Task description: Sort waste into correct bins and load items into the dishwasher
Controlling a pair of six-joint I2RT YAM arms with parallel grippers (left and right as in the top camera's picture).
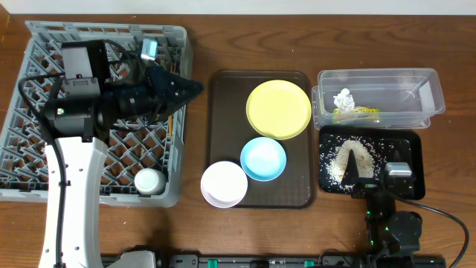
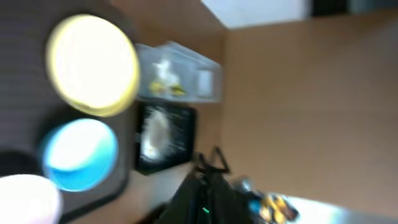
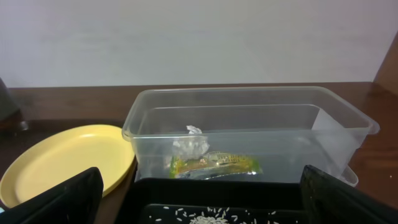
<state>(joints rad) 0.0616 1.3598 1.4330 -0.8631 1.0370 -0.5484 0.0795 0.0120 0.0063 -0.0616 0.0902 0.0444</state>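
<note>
Left claw [image 1: 195,88], closed by the rack [image 1: 22,171], should open before pinching the plate [image 1: 279,109] rim; right claw [image 1: 374,177] gapes open

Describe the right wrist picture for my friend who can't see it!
A clear plastic tub holds a crumpled white tissue and a green-and-orange wrapper. A yellow plate sits to its left, and a black tray with rice scraps lies in front.
</note>
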